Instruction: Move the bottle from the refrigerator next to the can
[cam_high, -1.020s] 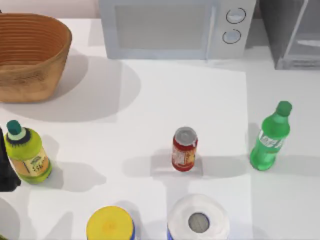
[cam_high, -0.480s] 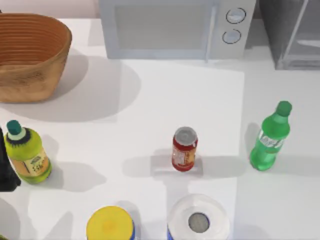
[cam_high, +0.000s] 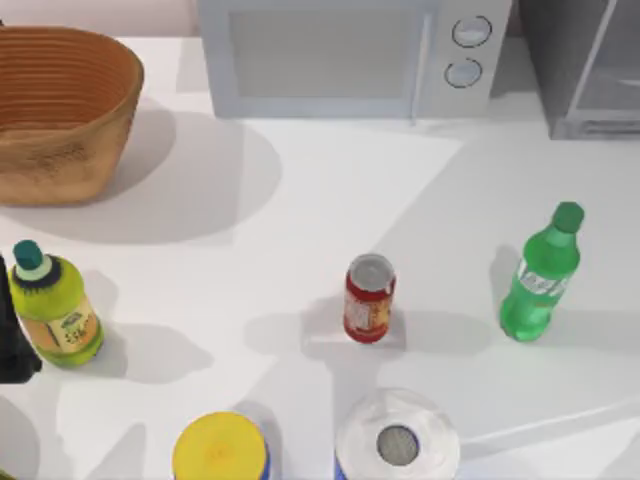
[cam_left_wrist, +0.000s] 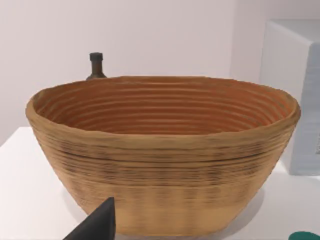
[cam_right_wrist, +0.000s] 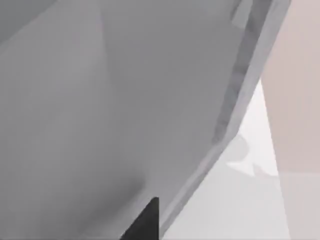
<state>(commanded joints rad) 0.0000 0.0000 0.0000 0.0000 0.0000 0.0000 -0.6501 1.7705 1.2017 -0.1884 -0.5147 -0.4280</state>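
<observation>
Right gripper (cam_right_wrist: 145, 222) faces the fridge (cam_right_wrist: 115, 110) close up; whether its fingers are wide or narrow cannot be told. Away from it, the bottle (cam_high: 540, 272) stands upright on the table (cam_high: 300, 200), well right of the can (cam_high: 369, 298). Left arm (cam_high: 14, 335) is parked beside the yellow bottle (cam_high: 55, 305).

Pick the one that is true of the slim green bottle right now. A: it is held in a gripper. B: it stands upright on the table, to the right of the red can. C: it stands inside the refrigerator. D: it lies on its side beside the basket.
B: in the top view the green bottle stands upright on the bare table, to the right of the red can with a gap between them, and nothing grips it.
</observation>
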